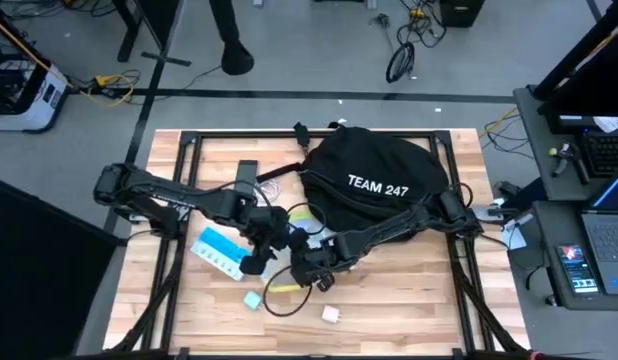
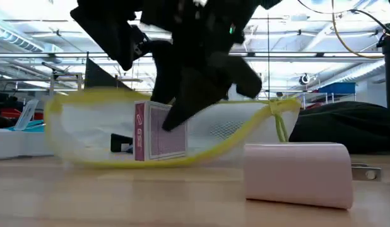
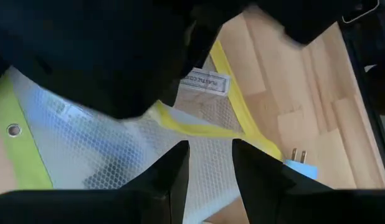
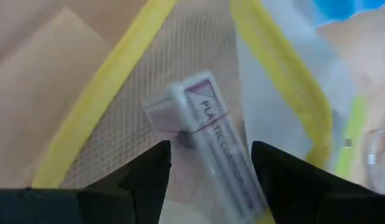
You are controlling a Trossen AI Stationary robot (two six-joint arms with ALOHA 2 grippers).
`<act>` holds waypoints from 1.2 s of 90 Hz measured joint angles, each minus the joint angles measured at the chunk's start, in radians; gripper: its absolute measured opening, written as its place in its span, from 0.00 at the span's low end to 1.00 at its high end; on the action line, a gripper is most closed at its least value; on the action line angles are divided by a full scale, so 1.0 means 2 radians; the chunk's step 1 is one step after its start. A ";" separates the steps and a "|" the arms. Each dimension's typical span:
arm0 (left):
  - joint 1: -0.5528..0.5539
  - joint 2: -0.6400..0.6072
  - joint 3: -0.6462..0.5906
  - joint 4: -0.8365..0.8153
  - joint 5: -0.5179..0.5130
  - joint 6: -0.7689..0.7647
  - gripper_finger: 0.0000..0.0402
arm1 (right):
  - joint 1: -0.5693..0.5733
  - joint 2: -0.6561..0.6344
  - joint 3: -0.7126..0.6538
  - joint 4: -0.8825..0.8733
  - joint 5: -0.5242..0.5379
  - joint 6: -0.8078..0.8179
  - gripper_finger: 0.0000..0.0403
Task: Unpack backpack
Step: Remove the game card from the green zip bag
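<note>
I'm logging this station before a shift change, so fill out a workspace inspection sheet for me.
Surface: wooden slat table, dark frame rails.
Job's things: backpack at the far side, lettering up.
Clutter: yellow-edged mesh pouch holding a card box; blue-white box; white charger; teal plug.
Grippers: left pincer open over the pouch; right pincer open at the card box.
Cables: black cable on the table; more on the floor.
Surroundings: laptop on a side desk.
</note>
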 joint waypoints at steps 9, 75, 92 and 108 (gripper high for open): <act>0.000 0.000 0.000 0.000 0.000 0.000 0.26 | -0.003 0.004 0.000 0.000 -0.002 0.016 0.47; -0.001 -0.083 0.032 -0.059 -0.018 -0.053 0.26 | 0.022 -0.006 0.349 -0.375 0.026 0.165 0.12; -0.001 -0.120 0.033 -0.058 -0.086 -0.073 0.26 | -0.046 0.003 0.339 -0.332 0.043 0.152 0.12; 0.001 -0.124 0.024 -0.082 -0.148 -0.091 0.26 | -0.116 0.041 0.305 -0.246 -0.012 0.129 0.14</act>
